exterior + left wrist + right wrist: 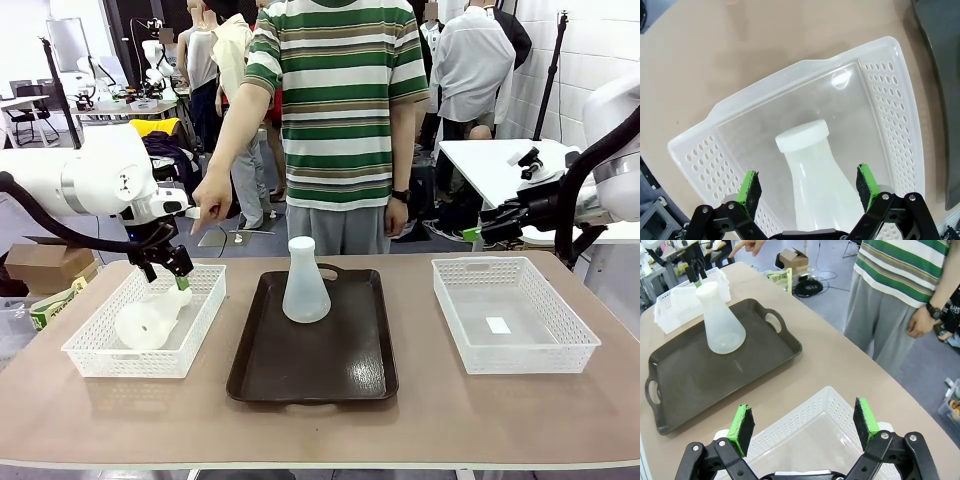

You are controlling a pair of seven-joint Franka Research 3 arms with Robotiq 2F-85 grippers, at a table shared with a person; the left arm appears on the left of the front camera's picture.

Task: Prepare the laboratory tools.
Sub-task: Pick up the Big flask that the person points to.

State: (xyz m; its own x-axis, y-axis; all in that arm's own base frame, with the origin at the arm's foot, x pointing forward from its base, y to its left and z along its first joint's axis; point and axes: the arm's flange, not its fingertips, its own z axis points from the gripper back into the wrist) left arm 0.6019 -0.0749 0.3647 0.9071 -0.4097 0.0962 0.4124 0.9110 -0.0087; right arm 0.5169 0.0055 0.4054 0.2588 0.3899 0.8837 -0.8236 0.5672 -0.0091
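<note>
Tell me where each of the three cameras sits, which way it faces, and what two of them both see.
Front: fixed between the arms, facing across the table at the person; the left arm and right arm show.
Left wrist: on the left arm, looking down past the open left gripper at the lying flask in the left basket.
Right wrist: on the right arm, above the right basket, facing the tray; the open right gripper shows.
Shared: front and right wrist both show the upright flask.

hidden and cut off
base of flask (812, 165) hidden behind left gripper (809, 186) at bottom edge; near half of right basket (790, 430) cut off.
</note>
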